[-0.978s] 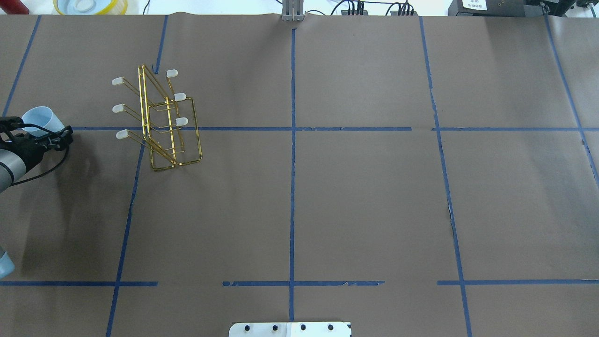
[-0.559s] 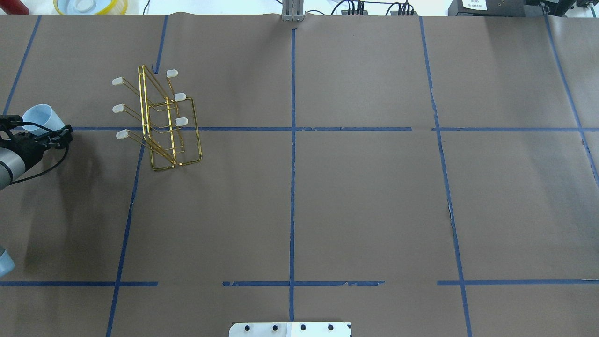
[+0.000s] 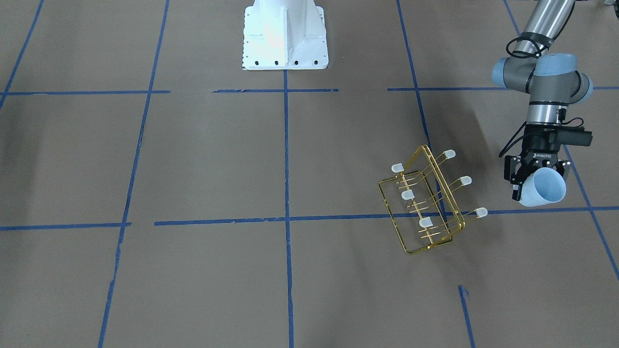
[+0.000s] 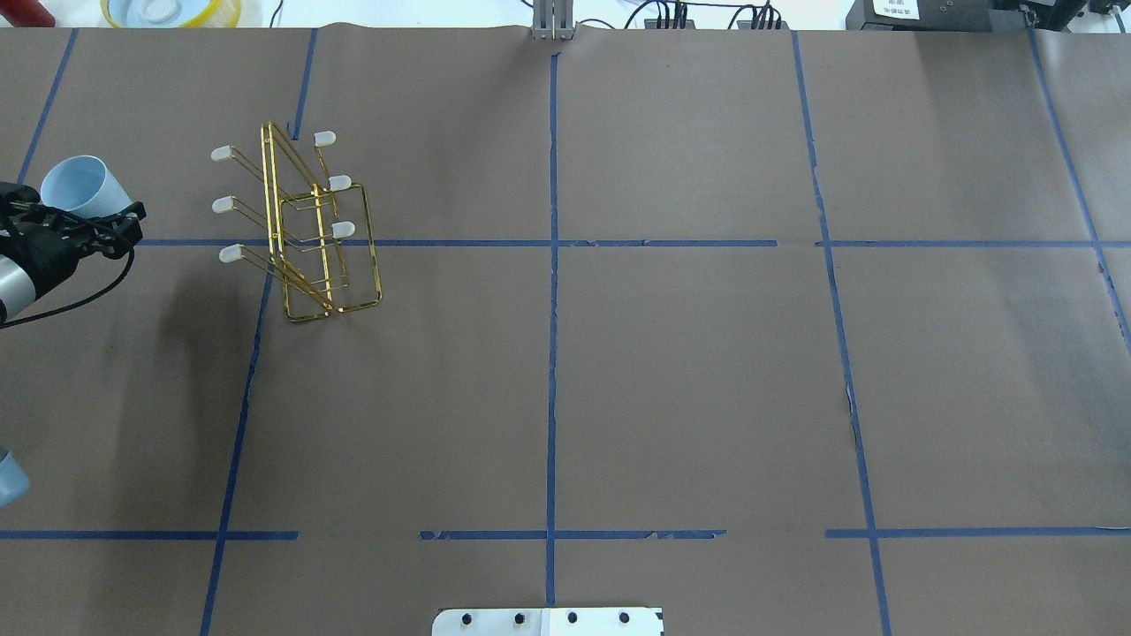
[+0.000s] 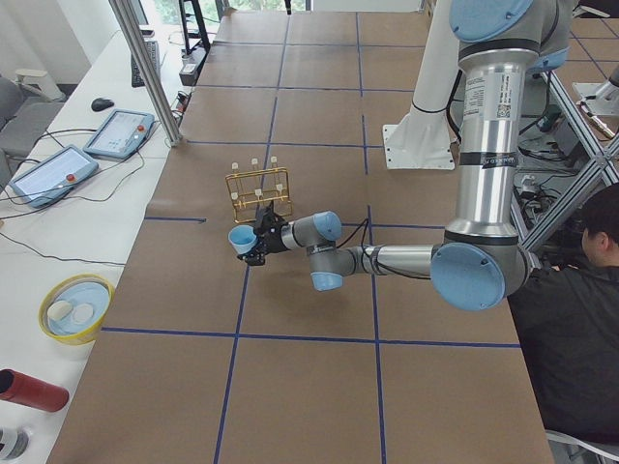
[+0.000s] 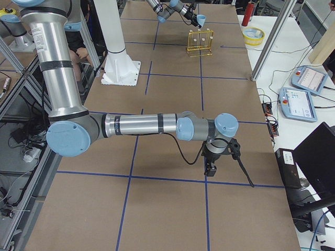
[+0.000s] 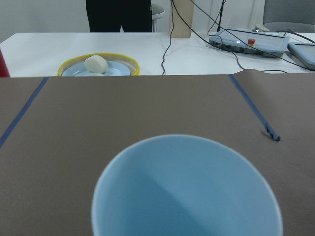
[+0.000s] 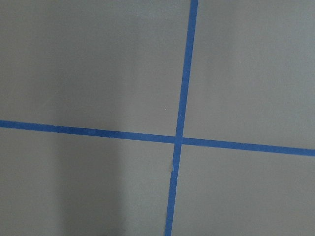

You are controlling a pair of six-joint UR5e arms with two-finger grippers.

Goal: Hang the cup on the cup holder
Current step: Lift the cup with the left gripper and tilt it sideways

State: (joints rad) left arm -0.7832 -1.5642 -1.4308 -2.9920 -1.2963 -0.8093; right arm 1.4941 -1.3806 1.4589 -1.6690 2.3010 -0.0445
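At the right edge of the front-facing view, my left gripper [image 3: 533, 182] hangs above the table. Its fingers pinch the pale-blue cup [image 3: 545, 190] near its narrow end, mouth aimed at the frame's lower right. The gold wire cup holder [image 3: 424, 205] stands centre-right, just left of the cup and not touching it. Three capped prongs [image 3: 465, 180] point the gripper's way. No cup on any prong. White robot base [image 3: 285, 38] at top centre.

Overhead: cup + gripper at far left edge, upper half. Cup holder to their right, clear gap btwn them. Blue tape grid [image 4: 552, 265] on brown paper [image 4: 707, 371] elsewhere.

Left side view: the near left arm [image 5: 387, 259] reaches to centre-left, cup at its tip, just below the holder in the picture. A person [image 5: 585, 319] at right edge.

Right side view: right gripper [image 6: 211, 168] points down at lower centre, well apart from the work. Its fingers are spread. Cup + holder tiny at top centre.

Left wrist cam: empty cup mouth fills the lower half. Yellow-rimmed bowl [image 7: 98, 66] upper left, beyond the paper. No holder in shot.

Right wrist cam: only a tape cross [image 8: 178, 140], no fingers visible.

My read: step in hand is carrying to the rack. Grasp done, hang not yet done. Next move calls for swinging the mouth round to face a prong cap, lining up, then sliding on w/o nudging the light wire frame.
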